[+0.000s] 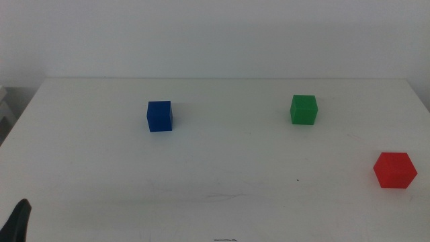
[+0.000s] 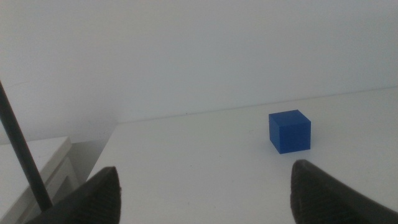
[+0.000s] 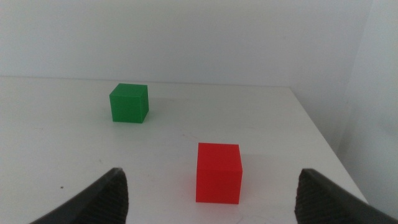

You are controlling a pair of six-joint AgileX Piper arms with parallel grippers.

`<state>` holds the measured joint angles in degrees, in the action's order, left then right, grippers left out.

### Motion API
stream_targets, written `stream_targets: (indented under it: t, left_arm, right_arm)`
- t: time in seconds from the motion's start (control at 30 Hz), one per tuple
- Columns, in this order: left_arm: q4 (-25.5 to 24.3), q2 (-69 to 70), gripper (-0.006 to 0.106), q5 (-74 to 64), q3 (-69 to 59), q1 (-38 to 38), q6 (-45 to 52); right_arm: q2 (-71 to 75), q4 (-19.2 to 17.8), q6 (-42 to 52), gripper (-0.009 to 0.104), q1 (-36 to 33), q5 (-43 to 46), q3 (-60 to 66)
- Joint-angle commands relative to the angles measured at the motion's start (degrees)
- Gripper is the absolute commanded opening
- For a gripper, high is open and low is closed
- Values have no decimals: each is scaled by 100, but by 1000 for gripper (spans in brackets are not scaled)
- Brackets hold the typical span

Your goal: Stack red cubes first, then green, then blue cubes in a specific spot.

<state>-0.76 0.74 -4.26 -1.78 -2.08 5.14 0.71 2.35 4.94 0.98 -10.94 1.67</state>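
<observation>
Three cubes sit apart on the white table (image 1: pixel 215 168). The blue cube (image 1: pixel 159 115) (image 2: pixel 290 131) is at the back left, the green cube (image 1: pixel 303 109) (image 3: pixel 129 103) at the back right, and the red cube (image 1: pixel 394 170) (image 3: pixel 218 172) near the right edge. My left gripper (image 2: pixel 205 190) is open at the table's near left corner, well short of the blue cube; only its tip (image 1: pixel 19 222) shows in the middle view. My right gripper (image 3: pixel 210 183) is open, with the red cube just ahead of its jaws. A small dark mark shows on the tabletop at the middle of the near edge.
A white wall rises behind the table's far edge (image 1: pixel 222 79). A low white unit (image 2: pixel 37 162) stands beyond the left edge, with a thin dark rod (image 2: pixel 22 149) crossing in front of it. The table's right edge (image 3: pixel 323 137) runs close to the red cube.
</observation>
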Motion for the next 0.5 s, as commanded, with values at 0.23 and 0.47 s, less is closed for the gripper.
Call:
stream_targets:
  t: [0.23, 0.47]
  left_arm:
    - [38, 105, 93, 426, 27, -11, -32]
    - [38, 105, 93, 426, 27, -11, -32]
  right_arm:
    - [-531, 96, 73, 87, 29, -461, -1301]
    - [-1641, 96, 73, 87, 29, -1389, -2438]
